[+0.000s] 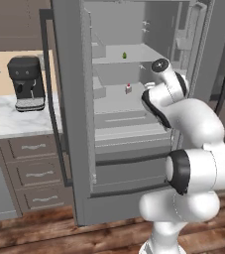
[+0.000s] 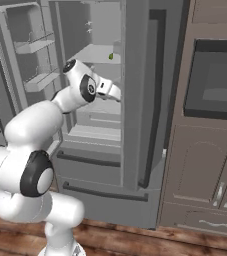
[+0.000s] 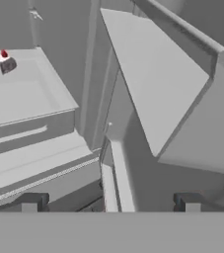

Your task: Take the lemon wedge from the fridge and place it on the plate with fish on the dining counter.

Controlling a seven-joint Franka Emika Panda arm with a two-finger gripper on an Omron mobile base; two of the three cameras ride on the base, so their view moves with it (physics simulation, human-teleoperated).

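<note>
The fridge (image 1: 69, 109) stands with both its doors swung open and its grey shelves bare to view. The lemon wedge (image 1: 124, 55), a tiny yellow-green piece, lies on the upper shelf (image 2: 111, 56). My arm reaches into the fridge, with the hand (image 2: 109, 90) below and to the right of the wedge, at the height of the middle shelf. My gripper (image 3: 109, 203) is open, its two dark fingertips (image 3: 29, 202) wide apart with nothing between them. It faces the shelf edges and the lower drawers. The plate with fish and the dining counter are out of view.
A small red-topped slice of cake sits on the middle shelf (image 3: 6, 63). A black coffee machine (image 1: 27, 82) stands on the marble worktop (image 1: 5, 119) left of the fridge. A wall oven (image 2: 215, 80) and brown cabinets (image 2: 205, 170) are on the right.
</note>
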